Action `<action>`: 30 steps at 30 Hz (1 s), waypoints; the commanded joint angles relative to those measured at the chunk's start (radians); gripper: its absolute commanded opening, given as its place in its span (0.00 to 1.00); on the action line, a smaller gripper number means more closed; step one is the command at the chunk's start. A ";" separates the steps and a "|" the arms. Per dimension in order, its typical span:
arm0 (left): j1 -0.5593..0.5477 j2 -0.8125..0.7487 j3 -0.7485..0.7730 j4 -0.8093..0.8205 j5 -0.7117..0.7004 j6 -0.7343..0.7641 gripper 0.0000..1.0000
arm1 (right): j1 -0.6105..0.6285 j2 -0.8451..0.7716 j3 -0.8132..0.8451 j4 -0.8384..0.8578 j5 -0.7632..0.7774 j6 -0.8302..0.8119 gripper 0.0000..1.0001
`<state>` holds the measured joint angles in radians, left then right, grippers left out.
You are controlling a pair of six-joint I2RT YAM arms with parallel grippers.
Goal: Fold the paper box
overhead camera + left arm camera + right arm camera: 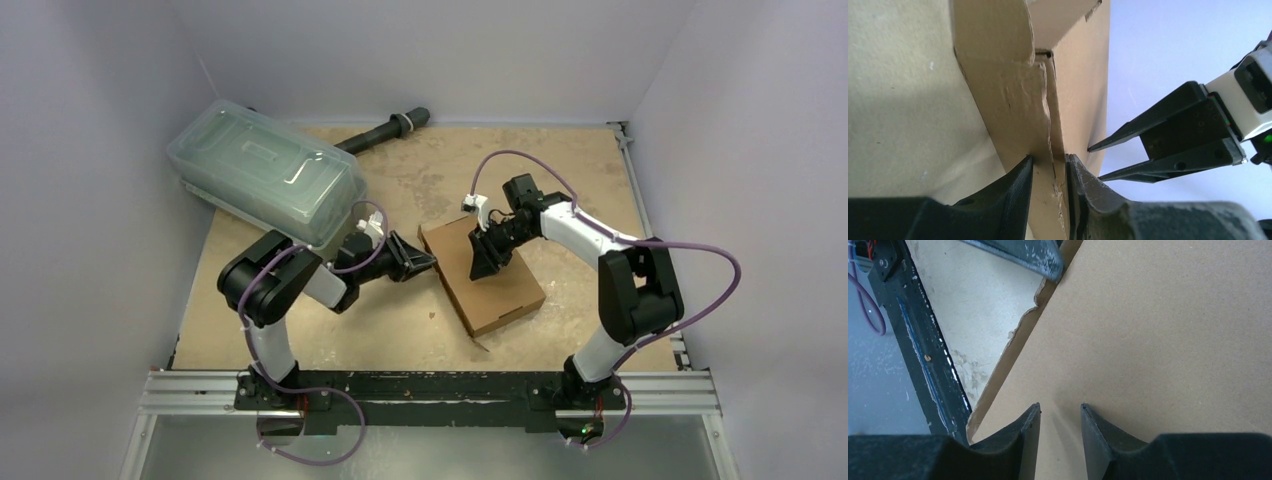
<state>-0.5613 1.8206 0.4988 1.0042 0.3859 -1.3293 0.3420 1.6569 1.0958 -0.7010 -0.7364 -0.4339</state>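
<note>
The paper box (505,290) lies closed and flat in the middle of the table, a brown cardboard mailer. My left gripper (428,262) is at its left side. In the left wrist view the left gripper (1049,157) is open a little, both tips against the box's torn side wall (1003,90), with nothing clamped between them. My right gripper (487,270) comes down on the lid from above. Its narrowly open fingers (1060,407) rest on the plain top panel (1158,340) and hold nothing. The right gripper (1094,163) also shows from the left wrist.
A clear greenish lidded container (265,170) stands at the back left, close behind the left arm. A black rod (385,132) lies at the back edge. The metal rail (430,392) runs along the near edge. White walls close in on both sides.
</note>
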 commanded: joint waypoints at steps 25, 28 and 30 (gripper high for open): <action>-0.160 0.038 0.160 -0.115 -0.160 0.021 0.27 | -0.059 -0.262 0.015 0.135 0.337 0.064 0.83; -0.174 0.052 0.167 -0.078 -0.161 0.019 0.27 | -0.210 -0.232 -0.018 0.212 0.296 0.166 0.83; -0.184 0.068 0.181 -0.052 -0.149 0.018 0.27 | -0.263 -0.181 -0.014 0.214 0.264 0.179 0.84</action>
<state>-0.7238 1.8553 0.6380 0.8749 0.2470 -1.3094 0.2008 1.4101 1.1038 -0.5823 -0.4915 -0.3836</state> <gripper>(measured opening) 0.271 0.831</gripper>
